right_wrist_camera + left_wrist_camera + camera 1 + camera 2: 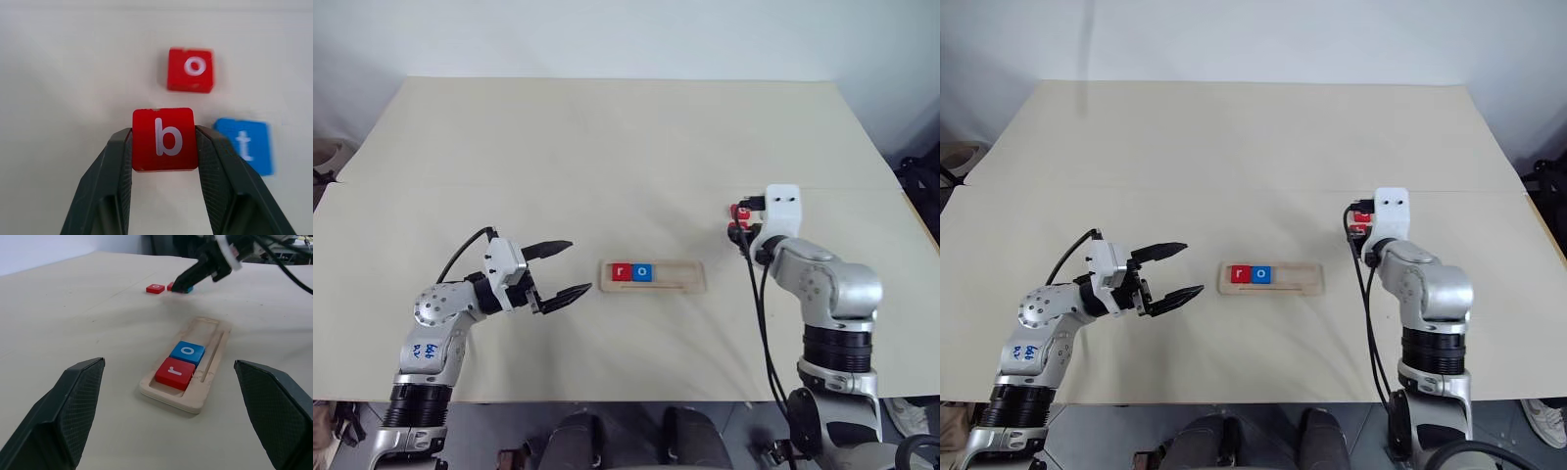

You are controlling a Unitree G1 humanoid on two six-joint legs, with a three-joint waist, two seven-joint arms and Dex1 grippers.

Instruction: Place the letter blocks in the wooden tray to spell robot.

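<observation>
Right end effector [164, 142] clamped on red b block [165, 139], at 3 o'clock from the wooden tray [690, 276] on the table [607, 147]. Tray holds red r [621, 272] and blue o [642, 272]; third slot free. Set b down on the table, keep the letter upright. Red o [190, 69] and blue t [247, 144] lie close by, avoid nudging them. Left end effector [558, 269] gapes empty at tray's 9 o'clock, not obstructing.

Head cameras overlook the table [607, 147]; close left wrist camera shows the wooden tray [208, 382].
</observation>
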